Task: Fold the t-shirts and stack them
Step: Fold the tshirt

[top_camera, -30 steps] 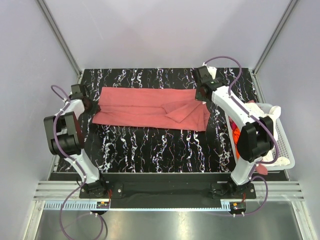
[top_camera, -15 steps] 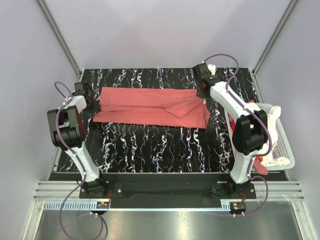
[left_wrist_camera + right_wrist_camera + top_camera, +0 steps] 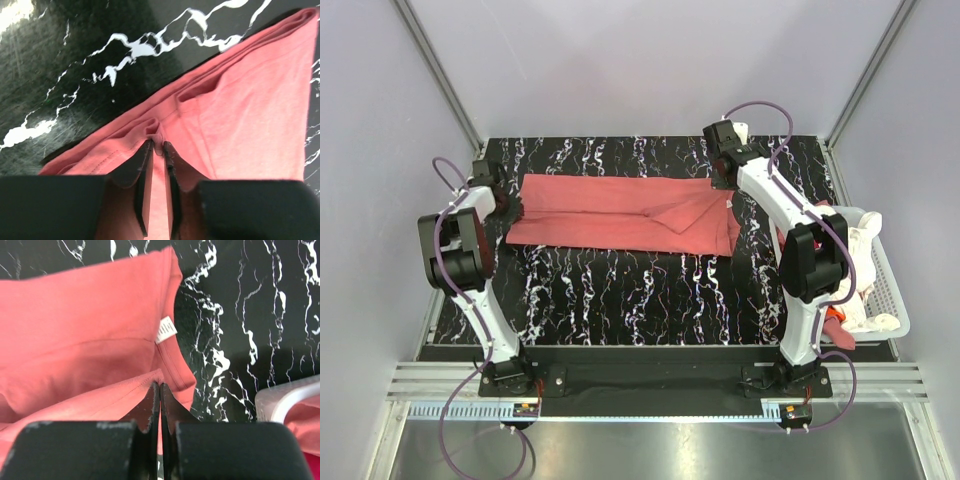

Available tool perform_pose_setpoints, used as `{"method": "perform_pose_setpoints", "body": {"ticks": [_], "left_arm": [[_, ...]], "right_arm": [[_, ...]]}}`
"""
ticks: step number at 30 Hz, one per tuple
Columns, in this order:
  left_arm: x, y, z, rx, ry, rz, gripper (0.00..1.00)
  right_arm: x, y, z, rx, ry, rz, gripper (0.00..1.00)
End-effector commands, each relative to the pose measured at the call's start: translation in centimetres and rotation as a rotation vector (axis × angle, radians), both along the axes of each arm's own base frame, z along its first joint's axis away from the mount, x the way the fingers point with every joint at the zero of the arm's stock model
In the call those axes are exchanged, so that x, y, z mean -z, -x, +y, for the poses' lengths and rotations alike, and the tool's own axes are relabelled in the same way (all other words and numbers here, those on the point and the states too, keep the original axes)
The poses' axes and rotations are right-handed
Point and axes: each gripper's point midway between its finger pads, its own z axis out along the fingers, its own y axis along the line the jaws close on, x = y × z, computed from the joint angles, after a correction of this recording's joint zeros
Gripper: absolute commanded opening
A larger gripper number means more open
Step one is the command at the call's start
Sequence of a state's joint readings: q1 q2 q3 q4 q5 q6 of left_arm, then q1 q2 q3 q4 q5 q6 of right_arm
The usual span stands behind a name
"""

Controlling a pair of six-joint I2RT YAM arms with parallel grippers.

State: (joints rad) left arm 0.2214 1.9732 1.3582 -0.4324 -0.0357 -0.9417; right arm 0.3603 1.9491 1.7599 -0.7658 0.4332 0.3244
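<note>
A large salmon-pink t-shirt [image 3: 620, 215] lies folded into a long band across the black marbled table. My left gripper [image 3: 508, 208] is at its left end. In the left wrist view the left gripper [image 3: 158, 145] is open by a narrow gap, with a small pucker of the shirt [image 3: 240, 100] standing between its tips. My right gripper [image 3: 728, 185] is at the shirt's far right corner. In the right wrist view this gripper [image 3: 160, 385] is shut on a stitched hem of the shirt [image 3: 75, 330], near a white label [image 3: 165, 330].
A white slatted basket [image 3: 890, 300] stands at the table's right edge, behind the right arm. It holds cream cloth [image 3: 855, 242] and red cloth [image 3: 835, 332]. Its rim [image 3: 285, 397] shows in the right wrist view. Grey walls close in the table.
The left jaws have parted slightly from their pinch on the shirt's left end. The right gripper has drawn the hem towards the far side, flattening the raised flap.
</note>
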Motion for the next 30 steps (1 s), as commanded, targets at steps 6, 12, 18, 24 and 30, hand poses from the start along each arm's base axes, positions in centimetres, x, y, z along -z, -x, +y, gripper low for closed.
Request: {"method": "perform_pose_setpoints", "body": {"ticks": [6, 12, 18, 24, 30], "left_arm": [[-3.7, -1.7, 1.3, -0.023, -0.095, -0.067, 0.29], [-7.7, -1.9, 0.7, 0.001, -0.161, -0.13, 0.42], [-6.8, -2.2, -1.4, 0.056, -0.172, -0.113, 0.42], [-2.1, -1.9, -1.3, 0.069, -0.181, -0.003, 0.42], [0.7, -0.7, 0.5, 0.017, -0.156, 0.073, 0.41]], "right_arm": [[-1.5, -1.8, 0.3, -0.019, -0.001, -0.056, 0.0], [-1.7, -2.1, 0.5, -0.029, -0.009, -0.06, 0.0], [-1.8, -2.5, 0.4, -0.03, 0.007, -0.058, 0.0], [-1.2, -2.8, -0.1, -0.042, 0.066, -0.033, 0.0], [0.9, -2.7, -0.9, -0.045, 0.135, 0.021, 0.0]]}}
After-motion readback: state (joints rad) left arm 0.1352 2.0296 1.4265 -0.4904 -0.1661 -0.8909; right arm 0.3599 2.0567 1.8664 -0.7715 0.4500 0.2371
